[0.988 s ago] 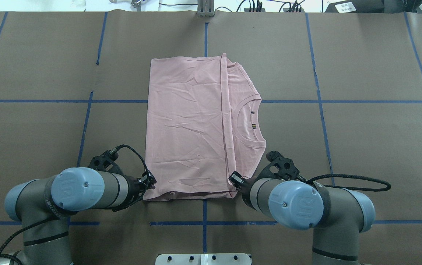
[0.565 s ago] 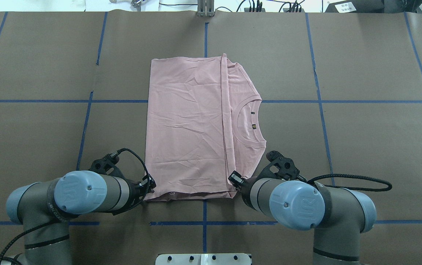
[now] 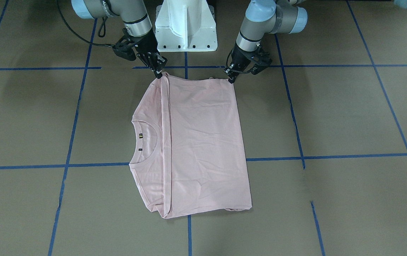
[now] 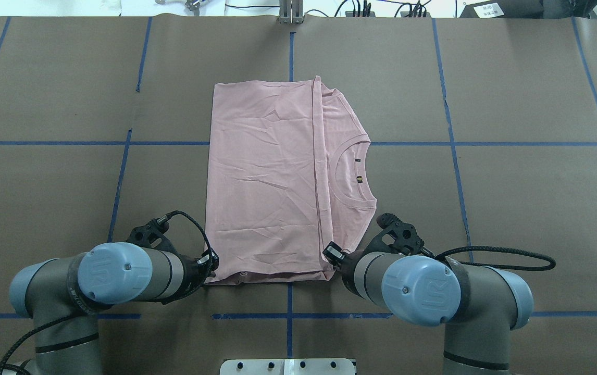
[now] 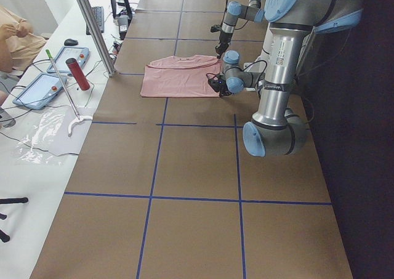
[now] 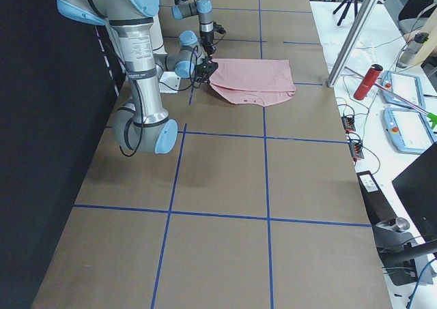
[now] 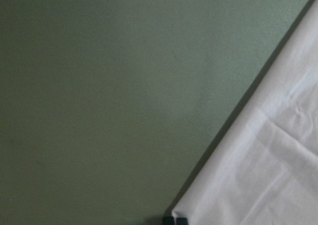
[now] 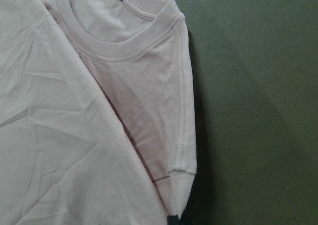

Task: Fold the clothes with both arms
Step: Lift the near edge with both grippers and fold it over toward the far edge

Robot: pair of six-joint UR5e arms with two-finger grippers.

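The pale pink T-shirt (image 4: 267,182) lies folded flat on the brown table, its ribbed collar (image 4: 348,174) to the right. No dog print shows. My left gripper (image 4: 211,266) is at the shirt's near left corner, low on the table, shut on that corner; the left wrist view shows its tips (image 7: 175,220) closed on the cloth (image 7: 268,175). My right gripper (image 4: 328,262) is shut on the near right corner, by the folded sleeve (image 8: 181,135). In the front-facing view the left gripper (image 3: 231,79) and right gripper (image 3: 158,74) pinch the shirt (image 3: 203,142) at its two robot-side corners.
The white pedestal base (image 3: 185,28) stands just behind the grippers. Blue tape lines (image 4: 121,172) grid the brown table cover. A metal post (image 4: 290,13) stands at the far edge. A side bench holds a red bottle (image 5: 72,72) and tablets, with a person (image 5: 15,39) beside it.
My left arm has shifted slightly toward the robot and rightward, and its gripper sits tighter on the shirt's near left corner. The right arm and the shirt have barely moved.
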